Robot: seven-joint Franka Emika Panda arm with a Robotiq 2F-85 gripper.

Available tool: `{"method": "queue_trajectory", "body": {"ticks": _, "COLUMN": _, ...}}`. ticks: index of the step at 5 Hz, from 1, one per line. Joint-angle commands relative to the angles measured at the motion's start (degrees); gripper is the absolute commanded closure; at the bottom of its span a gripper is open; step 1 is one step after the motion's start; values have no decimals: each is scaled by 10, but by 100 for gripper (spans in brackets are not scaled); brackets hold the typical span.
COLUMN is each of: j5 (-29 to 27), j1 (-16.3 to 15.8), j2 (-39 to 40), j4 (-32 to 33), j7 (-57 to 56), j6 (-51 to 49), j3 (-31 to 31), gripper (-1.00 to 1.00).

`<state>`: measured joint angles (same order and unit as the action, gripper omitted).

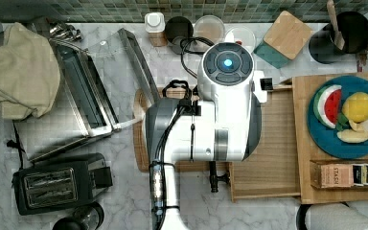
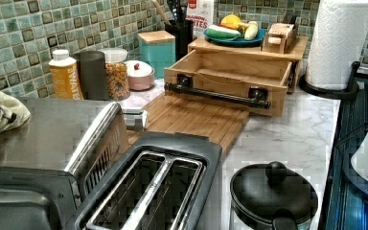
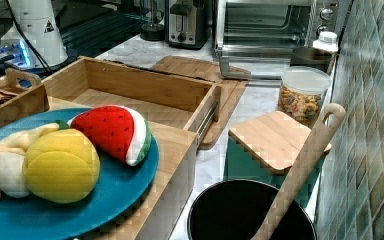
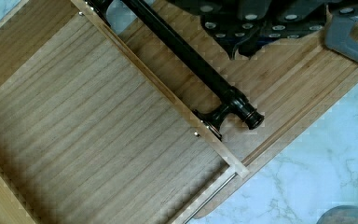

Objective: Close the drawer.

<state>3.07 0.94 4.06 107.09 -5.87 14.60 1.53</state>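
Hovering above the cutting board (image 1: pixel 141 143) at the top view's left, the arm (image 1: pixel 220 110) hides its jaws, so their gap cannot be told. The drawer (image 1: pixel 268 163) stands pulled out to the top view's left. Its black handle (image 4: pixel 191 60) runs crosswise, so a push toward the top view's right should likely shut it.

The drawer (image 4: pixel 98 140) is pale bamboo, matt, with fine straight grain; its bar handle (image 4: pixel 200 65) is dark glossy metal. The cutting board (image 2: pixel 191 117) is browner wood. The table (image 2: pixel 292 139) looks like polished grey-veined white marble, the toaster (image 2: pixel 158 187) brushed metal and black plastic
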Motion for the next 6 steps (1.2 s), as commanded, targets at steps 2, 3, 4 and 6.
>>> {"method": "queue_trajectory", "body": {"ticks": 2, "j5": -5, "j1": 22, "j2": -26, "j4": 50, "j7": -96, "j6": 59, "j3": -50, "gripper": 100}}
{"method": "queue_trajectory", "body": {"ticks": 3, "j5": -26, "j1": -14, "j2": -47, "j4": 100, "j7": -155, "j6": 120, "j3": -52, "gripper": 100}}
{"method": "queue_trajectory", "body": {"ticks": 4, "j5": -20, "j1": -34, "j2": -56, "j4": 138, "j7": -147, "j6": 158, "j3": -68, "gripper": 100}}
{"method": "queue_trajectory", "body": {"ticks": 6, "j5": 37, "j1": -39, "j2": -45, "j4": 225, "j7": -177, "j6": 270, "j3": -80, "gripper": 100}}
